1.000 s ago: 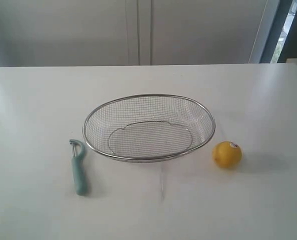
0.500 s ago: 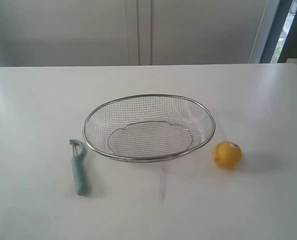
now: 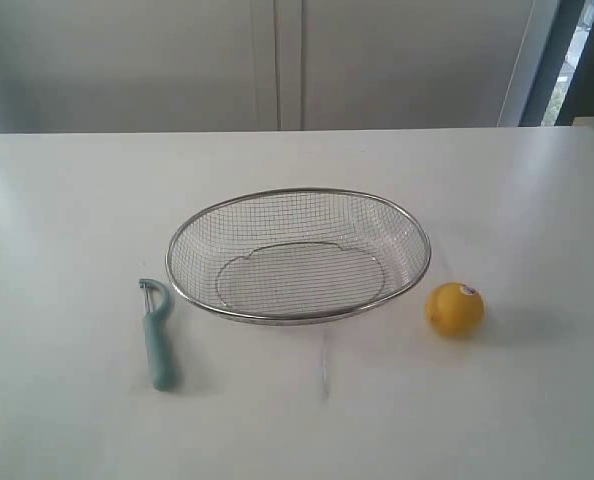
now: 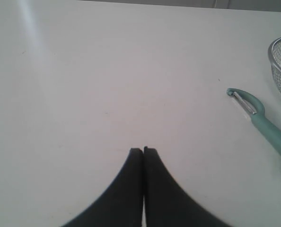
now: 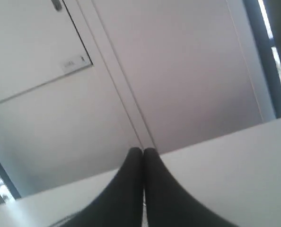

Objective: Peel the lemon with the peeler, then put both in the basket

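Though unpeeled, lemon (image 3: 454, 309) w/ red-white sticker (image 3: 468, 290)

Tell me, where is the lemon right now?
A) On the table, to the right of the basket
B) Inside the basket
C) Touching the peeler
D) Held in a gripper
A: in the exterior view the lemon sits on the table just right of the basket, outside its rim, and the peeler lies on the basket's other side.
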Robot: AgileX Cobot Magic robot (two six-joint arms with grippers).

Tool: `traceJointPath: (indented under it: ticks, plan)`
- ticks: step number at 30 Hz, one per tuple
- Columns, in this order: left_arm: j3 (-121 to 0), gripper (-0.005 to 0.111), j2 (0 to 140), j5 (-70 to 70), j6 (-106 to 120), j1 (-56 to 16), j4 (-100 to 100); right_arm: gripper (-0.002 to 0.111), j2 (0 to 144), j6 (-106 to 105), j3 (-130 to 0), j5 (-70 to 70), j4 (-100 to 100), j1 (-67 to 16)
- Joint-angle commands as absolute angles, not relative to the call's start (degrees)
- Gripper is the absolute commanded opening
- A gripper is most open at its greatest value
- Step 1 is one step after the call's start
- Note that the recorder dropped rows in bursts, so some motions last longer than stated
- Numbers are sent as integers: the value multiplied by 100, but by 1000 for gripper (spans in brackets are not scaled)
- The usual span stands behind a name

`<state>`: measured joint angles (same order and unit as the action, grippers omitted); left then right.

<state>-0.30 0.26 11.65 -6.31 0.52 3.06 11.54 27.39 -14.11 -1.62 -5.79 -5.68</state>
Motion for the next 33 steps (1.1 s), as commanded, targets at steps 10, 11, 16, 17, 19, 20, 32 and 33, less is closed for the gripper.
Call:
traceJointPath:
  ticks: [10, 11, 16, 17, 19, 20, 32, 33]
  plan:
    - [0, 0, 0, 1157, -616, 24, 298, 0, 4343, -935, -3733, -3187, 1517, -685]
    - [0, 0, 0, 1157, -616, 24, 298, 0, 4513, -1295, -3896, -3387, 1819, -750]
    - [0, 0, 0, 1157, -616, 24, 298, 0, 5581, -1837, -4533, -4303, 2123, -1324]
    - [0, 0, 0, 1157, -616, 24, 298, 0, 5719, -1837, -4609, -4358, 2113, -1516]
    - [0, 0, 0, 1157, -616, 24, 298, 0, 6032, -1813, -4791, -4344, 2113, -1957]
    - [0, 0, 0, 1157, -616, 24, 298, 0, 6157, -1779, -4895, -4317, 2098, -2148]
    - [0, 0, 0, 1157, -616, 24, 298, 0, 8416, -702, -6795, -4072, 845, -4480]
    - [0, 0, 0, 1157, -616, 24, 298, 0, 8635, -566, -7030, -4162, 659, -4635]
